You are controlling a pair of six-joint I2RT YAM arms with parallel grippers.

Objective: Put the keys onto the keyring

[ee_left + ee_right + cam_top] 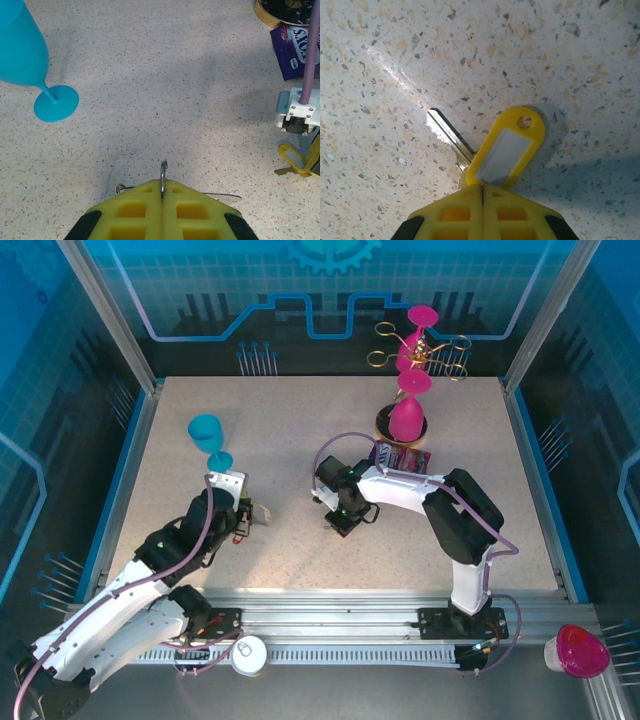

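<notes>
Yellow tag and all, had the key (451, 139) clamped in the right gripper (482, 186), low over the desk (300, 440). Had the keyring (163, 170) pinched by a silver loop in the shut left gripper (162, 183), just left. Hadn't threaded anything yet.

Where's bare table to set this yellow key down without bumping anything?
Widest bare patch: back centre of the table, between the blue glass and the pink glasses. Also free: the right side, past the right arm. Crowded: back right, where pink glasses, gold rack and purple packet bunch; the gap between left gripper and right gripper is narrow.
</notes>
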